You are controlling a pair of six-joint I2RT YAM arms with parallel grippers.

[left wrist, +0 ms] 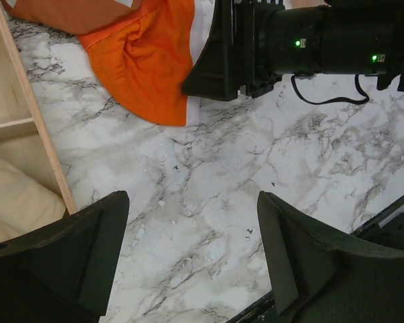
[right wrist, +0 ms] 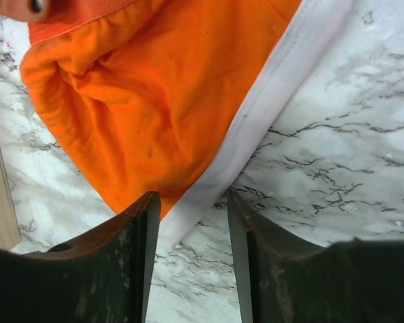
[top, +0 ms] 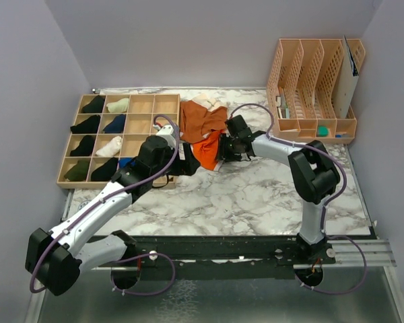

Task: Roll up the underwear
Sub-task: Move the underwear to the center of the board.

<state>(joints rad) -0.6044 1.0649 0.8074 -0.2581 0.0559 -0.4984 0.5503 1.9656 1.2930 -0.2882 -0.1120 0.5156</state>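
While our left end effector [left wrist: 192, 215] hangs spread above the tabletop [left wrist: 209, 168], our right end effector [right wrist: 190, 202], also spread, straddles the waistband [right wrist: 266, 118] of the orange briefs [right wrist: 155, 114] toward the near edge.

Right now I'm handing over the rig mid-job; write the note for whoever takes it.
Left gripper: open, holding nothing, over bare table beside the tray.
Right gripper: open, astride the end of the white waistband of the orange briefs.
The orange briefs lie crumpled on the table; the brown briefs lie behind them, touching.
Done: several pieces rolled and in the tray.
Left: roll both and the cream pair behind them.
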